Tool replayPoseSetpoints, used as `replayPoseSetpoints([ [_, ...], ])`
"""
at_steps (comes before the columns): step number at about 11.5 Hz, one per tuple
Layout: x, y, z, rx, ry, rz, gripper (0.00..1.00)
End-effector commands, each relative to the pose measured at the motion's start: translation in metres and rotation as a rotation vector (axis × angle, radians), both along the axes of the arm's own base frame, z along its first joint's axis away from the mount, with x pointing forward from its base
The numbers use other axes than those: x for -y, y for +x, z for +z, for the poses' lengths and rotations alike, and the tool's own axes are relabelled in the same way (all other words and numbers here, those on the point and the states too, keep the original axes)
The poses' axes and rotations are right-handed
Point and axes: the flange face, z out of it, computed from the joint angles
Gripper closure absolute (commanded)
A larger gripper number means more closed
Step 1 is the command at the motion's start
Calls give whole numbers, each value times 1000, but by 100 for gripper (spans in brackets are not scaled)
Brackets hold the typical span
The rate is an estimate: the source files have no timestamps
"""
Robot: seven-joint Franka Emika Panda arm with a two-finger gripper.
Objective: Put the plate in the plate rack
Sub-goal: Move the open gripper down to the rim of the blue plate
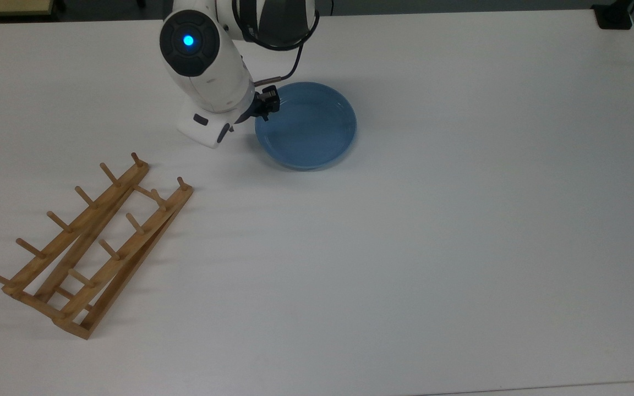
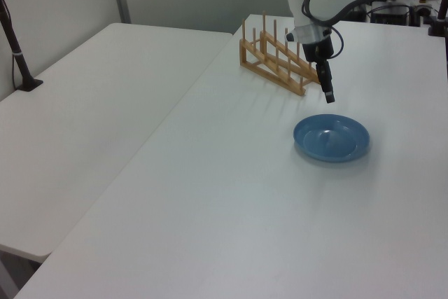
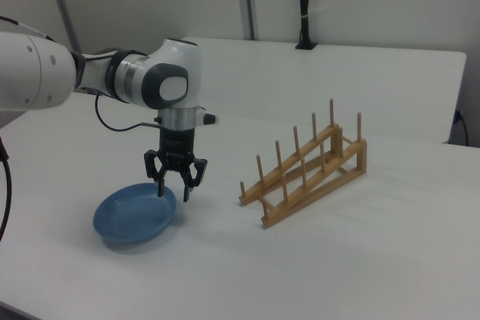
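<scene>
Early stage, nothing grasped yet. plate [image 1: 306,125] lies flat on the table [image 1: 432,247], well apart from the plate rack [image 1: 88,247], which sits at about 8 o'clock from it in the top view. gripper [image 3: 174,189] hangs just above the plate's rim, at its 9 o'clock edge in the top view, fingers spread wide, straddling the rim in the right view. Left to do: grasp the rim, lift, carry over, slot between the pegs.
</scene>
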Motion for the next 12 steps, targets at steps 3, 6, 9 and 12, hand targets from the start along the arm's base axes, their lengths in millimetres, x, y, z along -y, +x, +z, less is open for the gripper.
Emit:
replayPoseSetpoints([
  [3, -7, 4, -18, 44, 11, 15, 45],
  [6, -14, 8, -32, 50, 5, 19, 48],
  [9, -31, 8, -43, 39, 1, 42, 51],
  [12, -43, 10, -57, 55, -11, 32, 57],
])
